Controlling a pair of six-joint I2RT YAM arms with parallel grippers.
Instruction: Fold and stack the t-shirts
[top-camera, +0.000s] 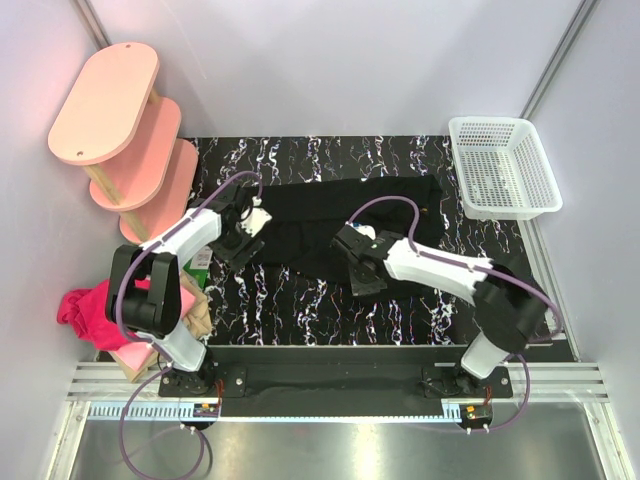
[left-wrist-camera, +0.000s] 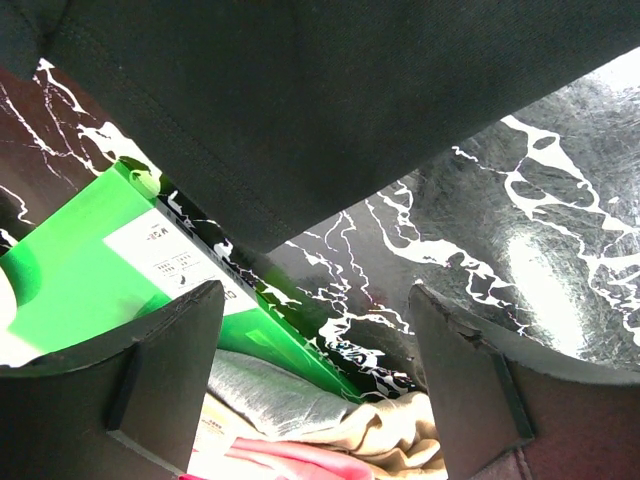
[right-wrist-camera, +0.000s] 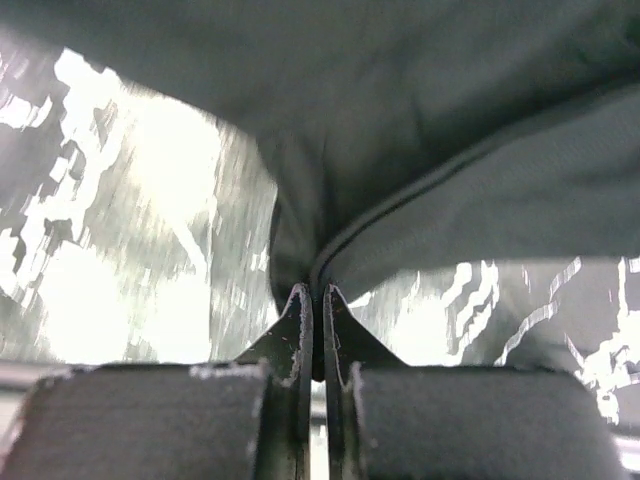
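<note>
A black t-shirt lies spread across the middle of the black marbled table. My right gripper is at its near edge, shut on a fold of the black cloth; in the right wrist view the closed tips pinch the shirt's hem. My left gripper is at the shirt's left edge, open and empty. In the left wrist view the black shirt hangs above the wide-apart fingers. Tan and pink cloth lie below.
A flat green packet with a white label lies by the table's left edge. A magenta and pink shirt pile sits off the table at left. A pink tiered shelf stands back left, a white basket back right.
</note>
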